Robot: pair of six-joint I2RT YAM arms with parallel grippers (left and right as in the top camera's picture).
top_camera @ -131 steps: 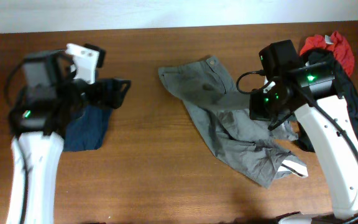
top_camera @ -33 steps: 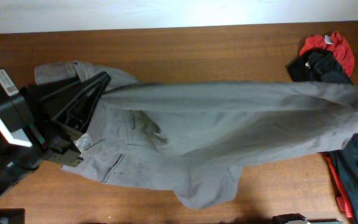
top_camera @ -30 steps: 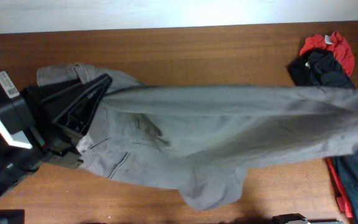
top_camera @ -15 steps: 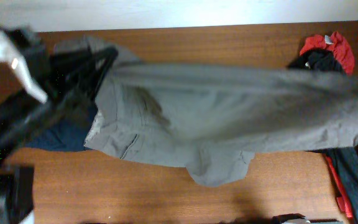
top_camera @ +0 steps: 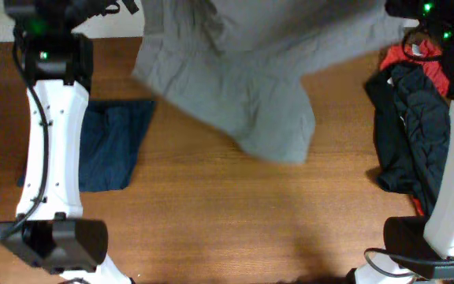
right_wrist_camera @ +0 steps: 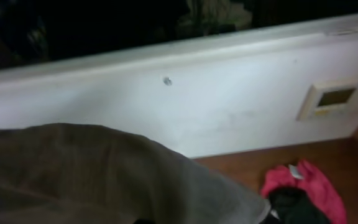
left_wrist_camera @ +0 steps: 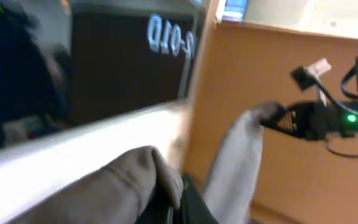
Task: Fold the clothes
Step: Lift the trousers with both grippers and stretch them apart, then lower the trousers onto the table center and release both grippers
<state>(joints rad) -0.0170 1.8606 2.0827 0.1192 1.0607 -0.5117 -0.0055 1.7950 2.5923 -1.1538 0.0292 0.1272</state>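
Swinging up and toward the far edge: the mid-grey woven cotton shorts point(top_camera: 251, 79), stretched high above the brown wooden tabletop point(top_camera: 227, 229) half a second ago, now hang in the air between both arms. One loose leg droops over the middle of the tabletop.

Left gripper point(left_wrist_camera: 174, 208): jaws pinched tight on a bunched grey edge. Right gripper point(left_wrist_camera: 275, 118), seen from the left wrist view: jaws closed on the opposite end, cloth taut between.

Judgement: a shake-out before laying flat; no fold made yet.

Around:
- Dark navy blue garment point(top_camera: 109, 150) lies flat on the left beside the left arm, no longer covered by the shorts.
- Black garment point(top_camera: 404, 126) is heaped on the right, with the red garment point(top_camera: 416, 51) behind it.
- The two piles flank the landing spot, so the drooping leg could drag onto either on lowering.
- White wall point(right_wrist_camera: 229, 93) beyond.
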